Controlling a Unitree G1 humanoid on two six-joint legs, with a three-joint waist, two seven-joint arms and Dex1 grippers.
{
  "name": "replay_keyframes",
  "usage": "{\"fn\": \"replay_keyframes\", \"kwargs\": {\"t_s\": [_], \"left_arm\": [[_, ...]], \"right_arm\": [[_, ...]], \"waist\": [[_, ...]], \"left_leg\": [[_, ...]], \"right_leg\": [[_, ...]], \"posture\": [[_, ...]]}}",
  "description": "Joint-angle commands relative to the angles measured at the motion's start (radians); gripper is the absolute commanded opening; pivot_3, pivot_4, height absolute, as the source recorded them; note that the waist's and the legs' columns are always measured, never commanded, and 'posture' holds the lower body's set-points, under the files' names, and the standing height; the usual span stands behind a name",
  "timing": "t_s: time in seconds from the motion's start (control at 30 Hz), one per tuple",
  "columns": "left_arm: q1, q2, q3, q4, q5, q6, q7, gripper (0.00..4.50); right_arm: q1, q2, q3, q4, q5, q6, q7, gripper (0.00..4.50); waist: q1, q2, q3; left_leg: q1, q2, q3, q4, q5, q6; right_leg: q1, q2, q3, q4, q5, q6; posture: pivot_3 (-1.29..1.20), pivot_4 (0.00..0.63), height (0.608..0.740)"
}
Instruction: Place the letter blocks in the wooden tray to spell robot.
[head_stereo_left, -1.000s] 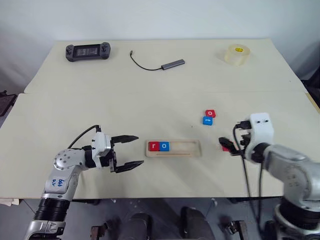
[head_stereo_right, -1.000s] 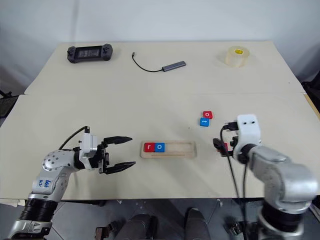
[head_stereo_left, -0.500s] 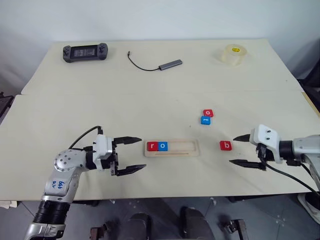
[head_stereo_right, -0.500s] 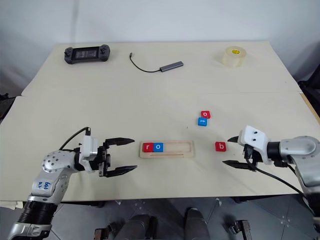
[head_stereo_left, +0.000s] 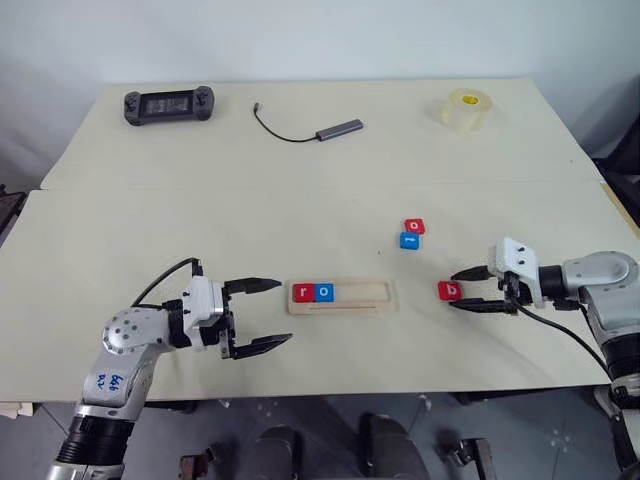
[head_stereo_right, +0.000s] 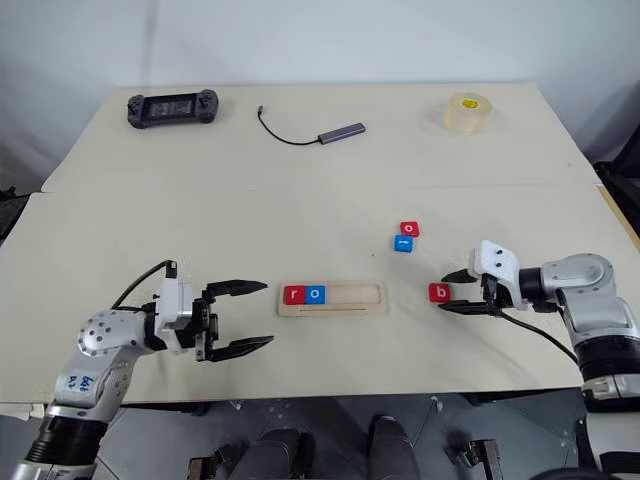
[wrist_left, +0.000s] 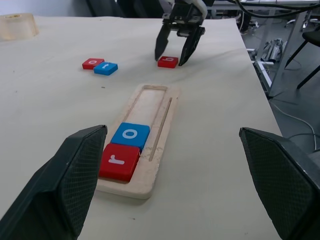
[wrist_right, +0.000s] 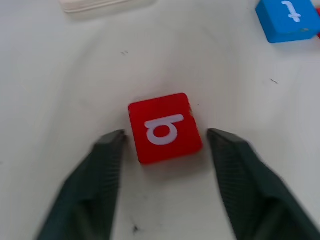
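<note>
Right wrist view: red b block lies between right gripper's parted jaws, untouched.

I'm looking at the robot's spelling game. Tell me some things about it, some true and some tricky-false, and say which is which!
1. The wooden tray already holds two blocks, a red r and a blue o. True.
2. The red b block is sitting inside the tray. False: it lies on the table to the right of the tray, between the right gripper's open fingers.
3. The blue t block and the red o block lie next to each other on the table. True.
4. The left gripper is holding a block. False: it is open and empty, left of the tray.
5. The roll of tape stands beside the tray. False: it is at the far right corner of the table.
</note>
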Motion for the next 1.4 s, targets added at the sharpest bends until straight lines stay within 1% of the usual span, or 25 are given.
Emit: {"fn": "replay_keyframes", "kwargs": {"t_s": [0.03,0.13,0.23,0.33,0.43,0.6,0.9,0.97,1.1,1.17,1.2,1.37,1.4], "left_arm": [[0.002,0.011,0.025,-0.038,-0.02,-0.001,0.004,4.5],[0.006,0.018,0.03,-0.04,-0.018,0.0,0.007,4.5],[0.017,0.026,0.041,-0.038,-0.018,-0.003,0.01,4.5],[0.027,0.026,0.05,-0.038,-0.015,-0.004,0.018,4.5],[0.036,0.024,0.05,-0.045,-0.014,-0.002,0.026,4.5],[0.071,0.014,0.048,-0.08,-0.008,0.0,0.057,4.5],[0.12,0.02,0.064,-0.126,-0.012,0.007,0.099,4.5],[0.125,0.021,0.064,-0.134,-0.013,0.009,0.106,4.5],[0.13,0.022,0.064,-0.141,-0.013,0.012,0.116,4.5],[0.135,0.023,0.064,-0.146,-0.014,0.013,0.12,4.5],[0.136,0.023,0.063,-0.148,-0.014,0.013,0.121,4.5],[0.134,0.02,0.059,-0.147,-0.013,0.013,0.127,4.5],[0.131,0.019,0.057,-0.146,-0.013,0.013,0.127,4.5]], "right_arm": [[-0.025,0.025,0.013,0.006,0.0,-0.011,0.029,1.46],[-0.036,0.03,0.018,-0.062,0.02,0.027,0.065,1.46],[-0.056,0.044,0.039,-0.237,0.074,0.169,0.09,1.46],[-0.109,0.088,0.097,-0.392,0.059,0.401,0.012,1.46],[-0.141,0.131,0.139,-0.461,0.042,0.511,-0.045,1.46],[-0.169,0.224,0.226,-0.474,-0.01,0.534,-0.109,1.46],[-0.168,0.258,0.273,-0.476,-0.029,0.521,-0.116,1.46],[-0.167,0.263,0.278,-0.477,-0.033,0.523,-0.118,2.24],[-0.176,0.27,0.266,-0.47,-0.034,0.508,-0.132,3.58],[-0.181,0.265,0.249,-0.485,-0.02,0.517,-0.133,4.22],[-0.179,0.257,0.239,-0.501,-0.009,0.525,-0.127,4.47],[-0.146,0.209,0.208,-0.558,0.019,0.546,-0.118,4.47],[-0.138,0.201,0.205,-0.56,0.018,0.55,-0.122,4.28]], "waist": [[0.001,0.0,0.0],[0.004,0.0,0.0],[0.002,0.001,0.0],[0.002,0.001,0.0],[0.009,0.001,0.0],[0.01,0.001,0.0],[0.005,0.001,0.0],[0.004,0.001,0.0],[0.004,0.001,0.0],[0.004,0.001,0.0],[0.004,0.001,0.0],[0.007,0.001,0.0],[0.007,0.001,0.0]], "left_leg": [[0.0,0.0,0.0,0.0,0.0,0.0],[0.0,0.0,0.0,0.0,0.0,0.0],[-0.001,0.0,0.0,0.0,0.0,0.0],[-0.001,0.0,0.0,0.0,0.0,-0.001],[-0.001,0.0,-0.002,0.0,0.0,-0.001],[-0.004,-0.002,-0.006,0.0,0.0,0.0],[-0.004,-0.003,-0.006,-0.001,-0.001,0.0],[-0.004,-0.003,-0.006,-0.001,-0.001,0.0],[-0.004,-0.003,-0.006,-0.001,-0.001,0.0],[-0.004,-0.003,-0.006,-0.001,-0.001,0.0],[-0.004,-0.003,-0.006,-0.001,-0.001,0.0],[-0.004,-0.003,-0.006,-0.001,-0.001,0.0],[-0.004,-0.003,-0.006,-0.001,-0.001,0.0]], "right_leg": [[0.0,0.0,0.0,0.0,0.0,0.0],[0.0,0.0,0.0,0.001,0.0,0.0],[-0.001,-0.002,0.0,0.002,0.0,0.0],[-0.002,-0.003,0.0,0.002,0.0,0.0],[-0.002,-0.004,-0.001,0.002,0.0,-0.001],[-0.001,-0.003,-0.005,0.004,-0.001,-0.001],[-0.002,-0.002,-0.006,0.004,-0.001,-0.001],[-0.002,-0.002,-0.006,0.004,-0.001,-0.001],[-0.002,-0.002,-0.006,0.004,-0.001,-0.001],[-0.002,-0.002,-0.006,0.004,-0.001,-0.001],[-0.002,-0.002,-0.006,0.004,-0.001,-0.001],[-0.001,-0.002,-0.006,0.004,-0.001,-0.001],[-0.001,-0.003,-0.006,0.004,-0.001,-0.001]], "posture": [[0.0,0.15,0.74],[0.0,0.15,0.74],[0.0,0.15,0.74],[0.0,0.15,0.74],[0.0,0.15,0.74],[0.0,0.15,0.74],[0.0,0.15,0.74],[0.0,0.15,0.74],[0.0,0.15,0.74],[0.0,0.15,0.74],[0.0,0.15,0.74],[0.0,0.15,0.74],[0.0,0.15,0.74]]}}
